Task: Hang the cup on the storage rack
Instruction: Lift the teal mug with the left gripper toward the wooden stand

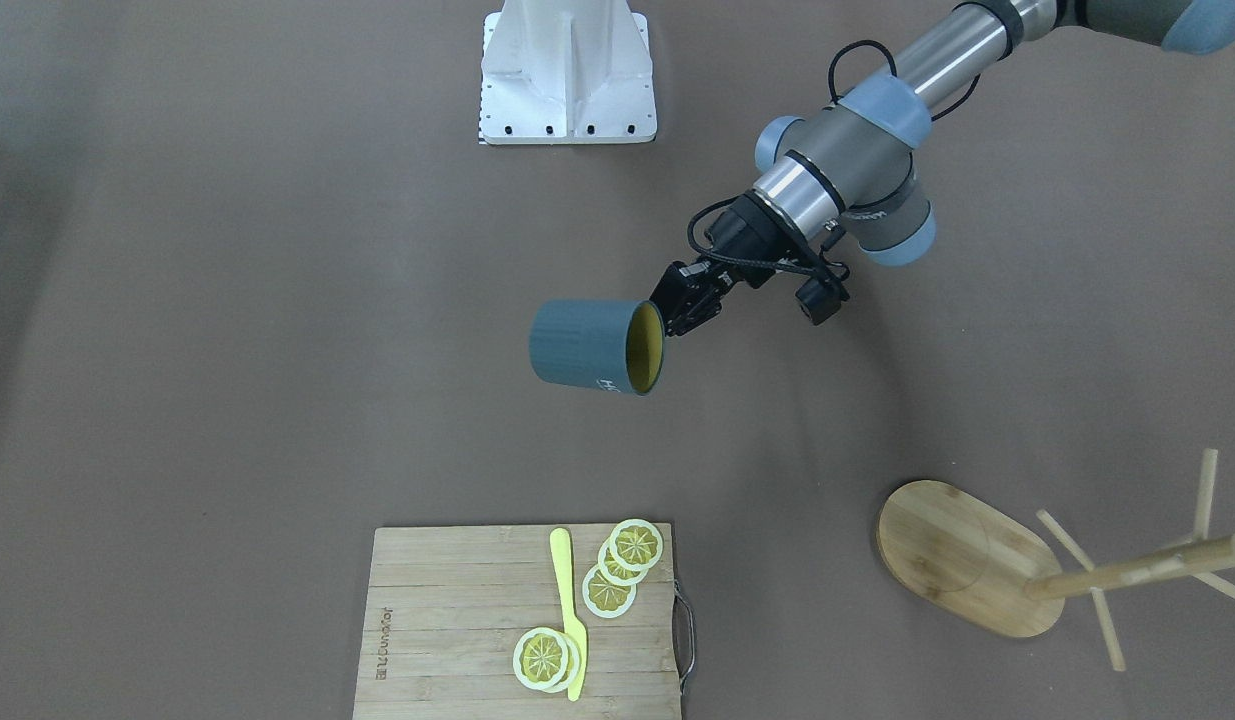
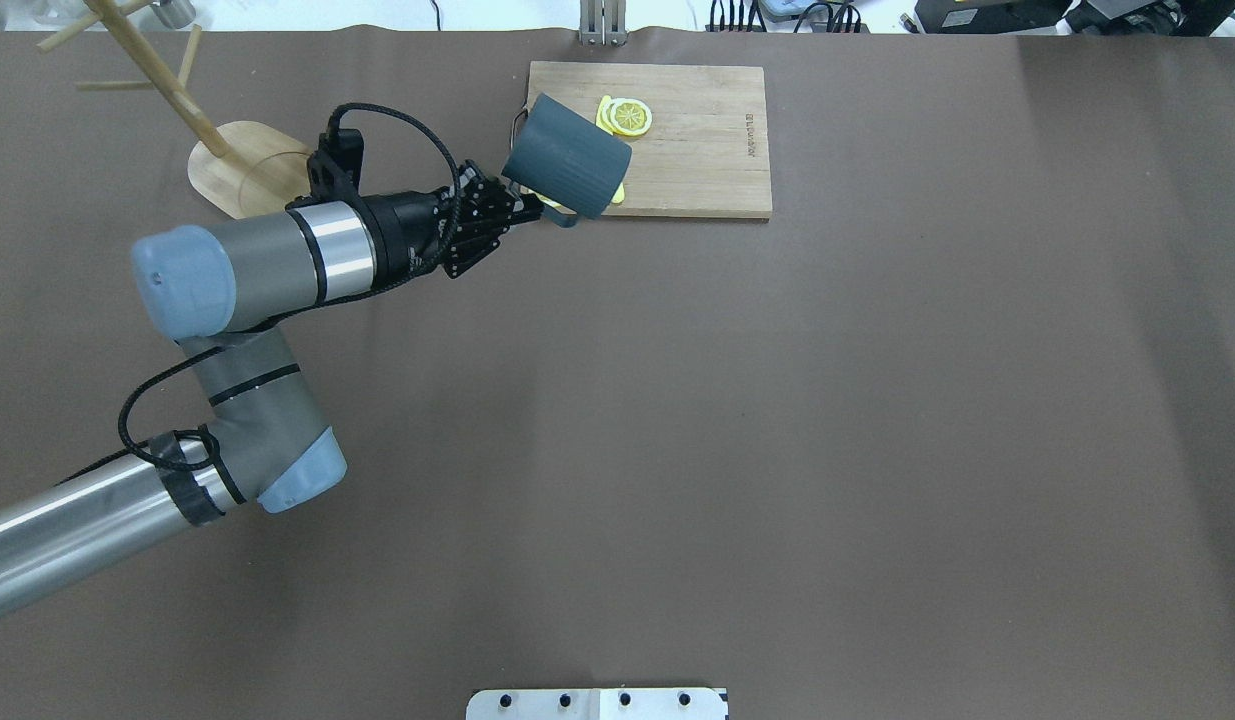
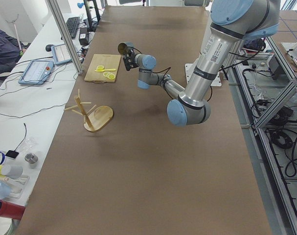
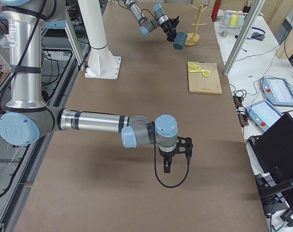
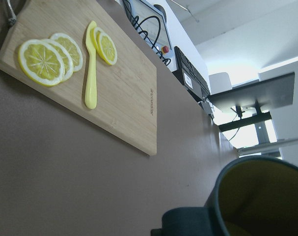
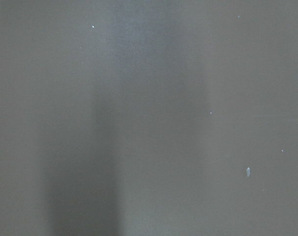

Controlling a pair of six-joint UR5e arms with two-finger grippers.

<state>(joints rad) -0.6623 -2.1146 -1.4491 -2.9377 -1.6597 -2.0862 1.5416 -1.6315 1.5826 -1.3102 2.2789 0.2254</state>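
The dark blue-grey cup (image 1: pixel 582 345) with a mustard-yellow inside hangs in the air, tipped on its side, its mouth turned toward my left gripper. My left gripper (image 1: pixel 679 312) is shut on the cup's handle (image 2: pixel 560 214). From overhead the cup (image 2: pixel 567 160) overlaps the cutting board's near left corner. The left wrist view shows the cup's rim (image 5: pixel 257 196) at bottom right. The bamboo storage rack (image 1: pixel 962 555) stands empty on its oval base, well apart from the cup; overhead it (image 2: pixel 239 165) lies just behind my left wrist. My right gripper (image 4: pixel 166 166) shows only in the exterior right view; I cannot tell its state.
A slatted wooden cutting board (image 1: pixel 457 620) holds several lemon slices (image 1: pixel 632 548) and a yellow knife (image 1: pixel 569 610). The white robot mount (image 1: pixel 567 70) stands at the table's robot side. The right wrist view shows only brown table surface (image 6: pixel 149 118).
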